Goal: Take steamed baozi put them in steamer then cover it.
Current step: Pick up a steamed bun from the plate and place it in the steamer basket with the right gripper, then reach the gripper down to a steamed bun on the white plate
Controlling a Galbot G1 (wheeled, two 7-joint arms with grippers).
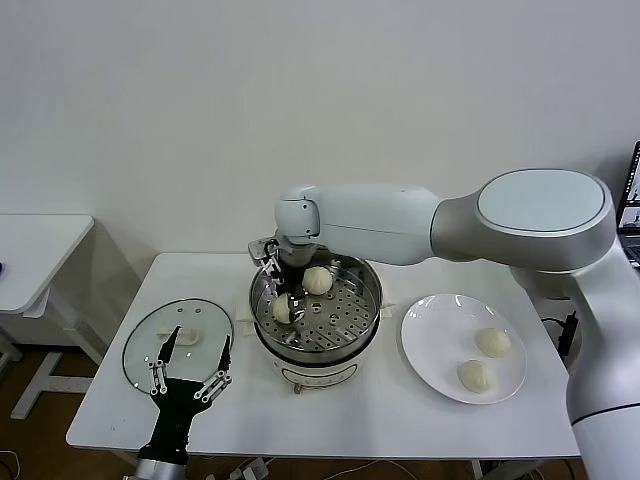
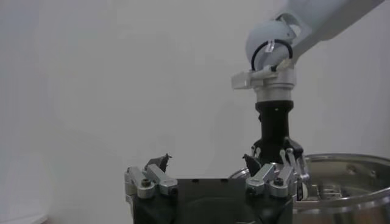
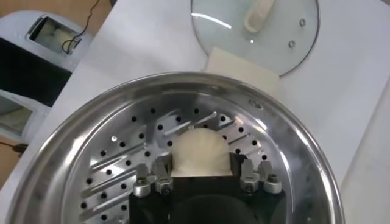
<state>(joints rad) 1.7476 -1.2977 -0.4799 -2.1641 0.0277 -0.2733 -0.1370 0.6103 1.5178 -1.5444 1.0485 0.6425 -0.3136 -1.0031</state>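
Two baozi in the steamer, the second between my right gripper's fingers; two wait on the plate lower right, cover lower left under the wide-spread left gripper.

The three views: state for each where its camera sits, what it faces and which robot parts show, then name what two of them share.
Head view: high on the robot, looking down at the table; both arms show, right gripper inside the steamer, left gripper by the cover.
Left wrist view: low beside the steamer, looking sideways; its own left gripper and the right gripper show.
Right wrist view: above the steamer, looking down; its right gripper around a baozi.
Shared: head and right wrist views both show the cover.
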